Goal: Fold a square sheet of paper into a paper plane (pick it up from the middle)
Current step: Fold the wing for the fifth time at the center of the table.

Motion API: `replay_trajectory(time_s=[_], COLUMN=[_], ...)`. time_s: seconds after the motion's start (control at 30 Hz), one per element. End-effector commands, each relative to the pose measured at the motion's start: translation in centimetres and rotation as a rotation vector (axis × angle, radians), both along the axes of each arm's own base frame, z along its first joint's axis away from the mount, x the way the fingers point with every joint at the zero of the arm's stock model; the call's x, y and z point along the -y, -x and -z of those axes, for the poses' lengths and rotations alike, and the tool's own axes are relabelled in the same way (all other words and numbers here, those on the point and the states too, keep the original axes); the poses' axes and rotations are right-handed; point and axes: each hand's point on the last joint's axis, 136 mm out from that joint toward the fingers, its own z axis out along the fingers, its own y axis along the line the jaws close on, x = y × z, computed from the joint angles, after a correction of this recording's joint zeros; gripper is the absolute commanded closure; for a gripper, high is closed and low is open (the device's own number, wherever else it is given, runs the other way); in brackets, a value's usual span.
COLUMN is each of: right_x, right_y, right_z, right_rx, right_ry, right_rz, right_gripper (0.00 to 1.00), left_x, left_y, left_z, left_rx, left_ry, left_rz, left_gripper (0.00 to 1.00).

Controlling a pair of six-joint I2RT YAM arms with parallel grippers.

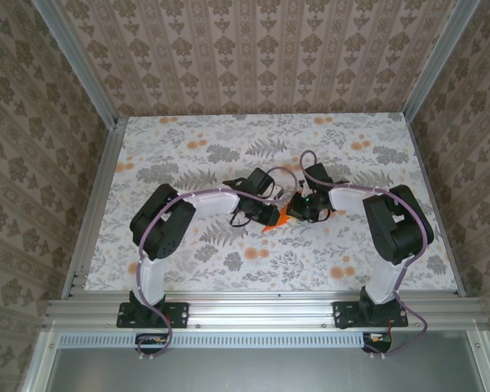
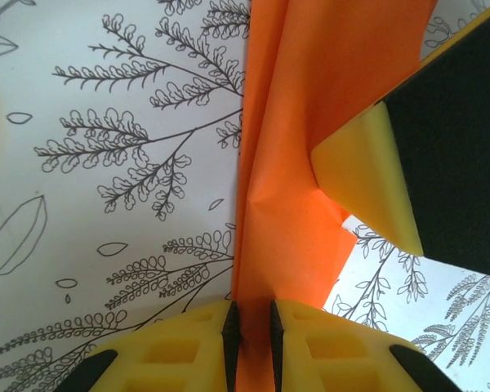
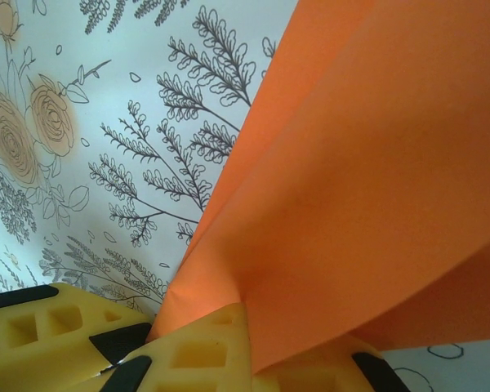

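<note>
The bright orange paper [image 1: 275, 221] is held by my right gripper at the table's middle, folded into several layers with a long crease. In the left wrist view the orange paper [image 2: 294, 163] runs up from between my left gripper's [image 2: 251, 327] pads, which are part open. The right gripper's yellow finger [image 2: 367, 184] presses the paper from the right there. In the right wrist view the orange paper [image 3: 359, 171] fans out from my right gripper [image 3: 249, 343], shut on its lower edge. From above, the left gripper [image 1: 268, 214] and right gripper [image 1: 298, 208] meet at the paper.
The table [image 1: 229, 253] is covered by a cloth printed with grey leaves and pale orange flowers [image 3: 33, 131]. An aluminium frame [image 1: 90, 212] and patterned walls bound it on three sides. Cables loop over both arms.
</note>
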Motion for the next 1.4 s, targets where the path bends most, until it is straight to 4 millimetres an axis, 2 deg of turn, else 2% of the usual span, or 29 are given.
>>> replay_trajectory(time_s=[0.0, 0.13, 0.4, 0.63, 0.8, 0.97, 1.03, 1.27, 1.37], right_x=[3.5, 3.7, 4.6, 4.0, 3.6, 3.8, 3.8, 4.6, 4.9], right_y=[2.4, 2.5, 2.9, 2.5, 2.0, 2.1, 2.3, 2.7, 2.9], right_z=[5.3, 5.6, 6.4, 6.1, 5.2, 5.5, 5.8, 6.7, 7.0], right_rx=[-0.131, -0.142, -0.158, -0.143, -0.111, -0.109, -0.116, -0.136, -0.144], right_ry=[0.171, 0.170, 0.190, 0.120, 0.091, 0.105, 0.110, 0.154, 0.171], right_rz=[0.065, 0.078, 0.094, 0.097, 0.088, 0.074, 0.071, 0.075, 0.079], right_gripper=[0.97, 1.00, 1.00, 1.00, 0.84, 0.79, 0.80, 0.95, 0.96], left_x=[-1.4, -1.3, -1.0, -1.3, -1.2, -0.9, -0.6, 0.9, 1.3], left_y=[2.6, 2.9, 3.0, 3.3, 3.5, 3.7, 3.8, 3.5, 3.3], left_z=[3.4, 3.6, 3.3, 4.0, 4.3, 4.4, 4.2, 1.7, 1.0], left_rx=[-0.065, -0.064, -0.066, -0.070, -0.069, -0.071, -0.074, -0.073, -0.071], left_ry=[-0.128, -0.136, -0.127, -0.162, -0.182, -0.190, -0.178, -0.066, -0.035], left_rz=[0.061, 0.072, 0.083, 0.096, 0.102, 0.114, 0.115, 0.098, 0.087], left_gripper=[0.79, 0.78, 0.74, 0.80, 0.84, 0.84, 0.84, 0.84, 0.82])
